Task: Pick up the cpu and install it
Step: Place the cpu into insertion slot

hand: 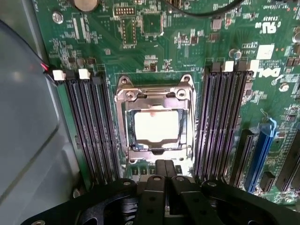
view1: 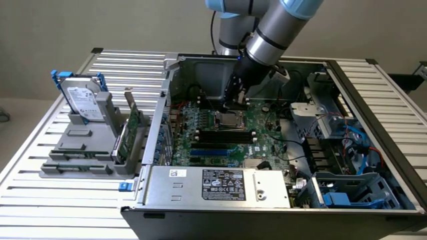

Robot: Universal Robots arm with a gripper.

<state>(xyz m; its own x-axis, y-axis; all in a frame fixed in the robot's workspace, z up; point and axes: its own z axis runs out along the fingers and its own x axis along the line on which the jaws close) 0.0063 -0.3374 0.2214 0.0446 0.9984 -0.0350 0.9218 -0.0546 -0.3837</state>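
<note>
Hovers empty, black gripper (hand: 164,168) jaws pressed together, over small flat pale-silver square cpu (hand: 156,126), apparently seated in metal-framed socket (hand: 154,93). Looks light, rigid, fragile; handles best by opposite edges.

My work surface is a table (view1: 40,200) of pale metal slats that run side to side across the exterior view, with narrow dark gaps between them. Its far corners carry small black caps (view1: 98,50). Behind the table stands a plain beige wall (view1: 100,22), evenly toned. At the exterior view's left, beyond the table edge, a strip of lighter floor (view1: 17,107) shows. At the exterior view's right, a dark object (view1: 417,75) stands just beside the table; I cannot tell its kind. Lighting is soft and even, with a mild sheen on the slats.
</note>
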